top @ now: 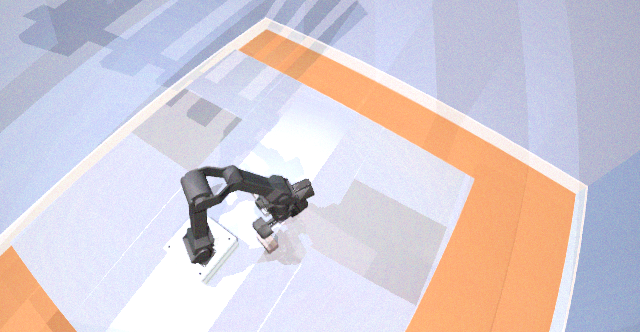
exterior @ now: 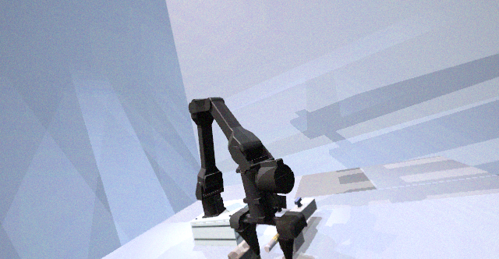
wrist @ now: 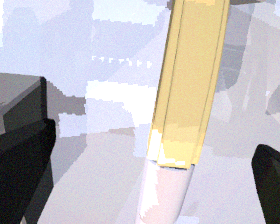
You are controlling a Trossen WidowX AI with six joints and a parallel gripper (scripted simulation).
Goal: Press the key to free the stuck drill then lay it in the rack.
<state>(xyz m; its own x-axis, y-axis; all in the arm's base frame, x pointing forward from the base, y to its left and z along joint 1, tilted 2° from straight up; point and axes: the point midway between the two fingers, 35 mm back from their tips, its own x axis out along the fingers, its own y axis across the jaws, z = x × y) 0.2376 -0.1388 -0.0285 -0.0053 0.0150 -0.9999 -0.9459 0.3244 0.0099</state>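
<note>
The drill [exterior: 270, 245] [wrist: 191, 85] has a yellow fluted part and a pale round shank. In the wrist view it runs from the top edge to the bottom, between the fingers, touching neither. My gripper [top: 281, 217] [exterior: 273, 255] [wrist: 159, 143] is wide open around it and holds nothing. A grey block [exterior: 310, 209] stands behind the gripper, with a small dark blue knob [exterior: 298, 202], apparently the key, on top. Whether the key is down cannot be told. The rack [top: 269, 243] [exterior: 239, 250], beige and dark, lies beside one finger. The drill's far end is hidden.
The arm's white base [top: 220, 252] [exterior: 214, 233] stands close behind the rack. The rack's dark end [wrist: 21, 100] is near the left finger in the wrist view. An orange border [top: 450, 142] and a pale rim edge the work surface. Patchy shadows cross it.
</note>
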